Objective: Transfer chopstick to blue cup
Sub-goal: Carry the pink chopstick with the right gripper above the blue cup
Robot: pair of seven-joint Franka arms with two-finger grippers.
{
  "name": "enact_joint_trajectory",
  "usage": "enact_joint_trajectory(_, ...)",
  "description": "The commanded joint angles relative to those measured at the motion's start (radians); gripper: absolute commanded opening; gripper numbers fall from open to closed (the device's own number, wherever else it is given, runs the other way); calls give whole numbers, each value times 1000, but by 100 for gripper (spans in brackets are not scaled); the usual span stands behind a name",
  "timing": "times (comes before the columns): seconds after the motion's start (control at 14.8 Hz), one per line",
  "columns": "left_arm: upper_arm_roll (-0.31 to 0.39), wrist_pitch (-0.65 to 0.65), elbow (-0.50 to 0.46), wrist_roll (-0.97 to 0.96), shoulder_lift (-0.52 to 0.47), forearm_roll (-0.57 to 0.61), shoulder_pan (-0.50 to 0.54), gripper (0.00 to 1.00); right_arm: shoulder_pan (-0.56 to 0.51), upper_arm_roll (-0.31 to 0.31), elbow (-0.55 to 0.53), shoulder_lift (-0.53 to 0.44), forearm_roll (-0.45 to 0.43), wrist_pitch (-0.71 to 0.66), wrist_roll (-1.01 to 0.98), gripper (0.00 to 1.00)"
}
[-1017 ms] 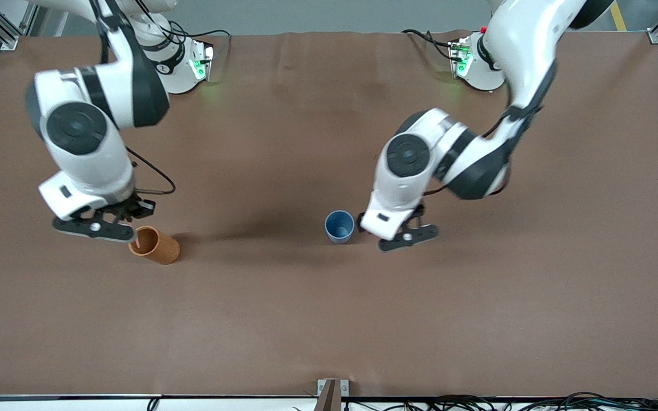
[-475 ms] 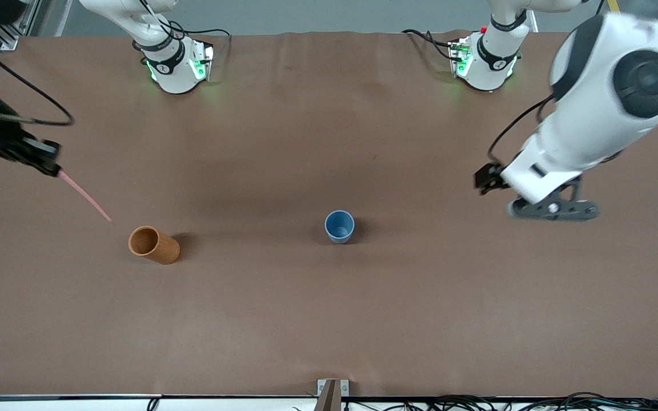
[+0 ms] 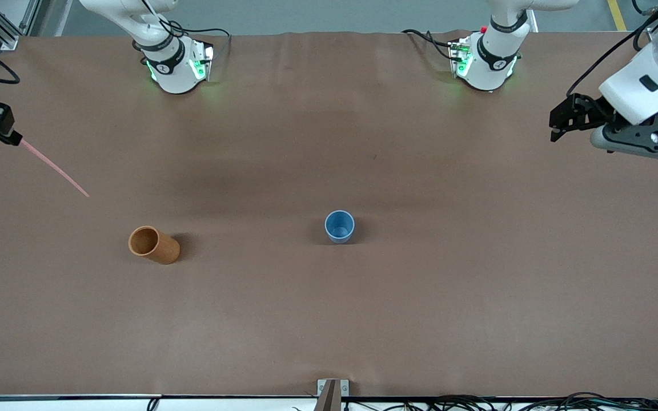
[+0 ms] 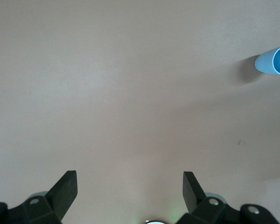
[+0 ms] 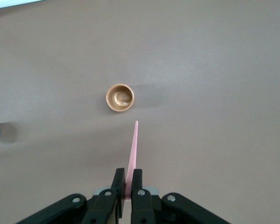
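My right gripper (image 3: 16,138) is up over the edge of the table at the right arm's end, shut on the thick end of the pink chopstick (image 3: 55,168). In the right wrist view the chopstick (image 5: 133,144) sticks out from between the closed fingers of that gripper (image 5: 129,175), its tip pointing toward the orange-brown cup (image 5: 120,97). The blue cup (image 3: 339,226) stands upright and empty near the table's middle, apart from both grippers. My left gripper (image 3: 643,141) hangs open over the left arm's end of the table. Nothing lies between its fingers in the left wrist view (image 4: 130,179), where the blue cup (image 4: 274,60) shows far off.
An orange-brown cup (image 3: 153,244) stands upright toward the right arm's end, about level with the blue cup. Both arm bases (image 3: 175,63) (image 3: 483,60) sit along the table's edge farthest from the front camera. Brown table (image 3: 329,319) spreads bare around the cups.
The right gripper lifted the chopstick out of the orange-brown cup and swung out to the table's end. The left gripper left the blue cup's side and rose toward its own end.
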Motion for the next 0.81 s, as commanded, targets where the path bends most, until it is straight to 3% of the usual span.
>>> enact_joint_trajectory(0.0,2,14,-33,-14,-1,-11,-5,100,-4,82,-3,-4,7,17,17,0)
enact_joint_trajectory(0.2,2,11,-32,-18,-4,-16,2,100,-1,191,95,88,4,24,208,0)
enact_joint_trajectory(0.47,1,9,-15,-48,5,-14,2,100,5,409,256,261,-6,41,547,0)
enact_joint_trajectory(0.75,1,11,-10,-82,15,-65,5,100,34,565,264,360,-37,180,809,0)
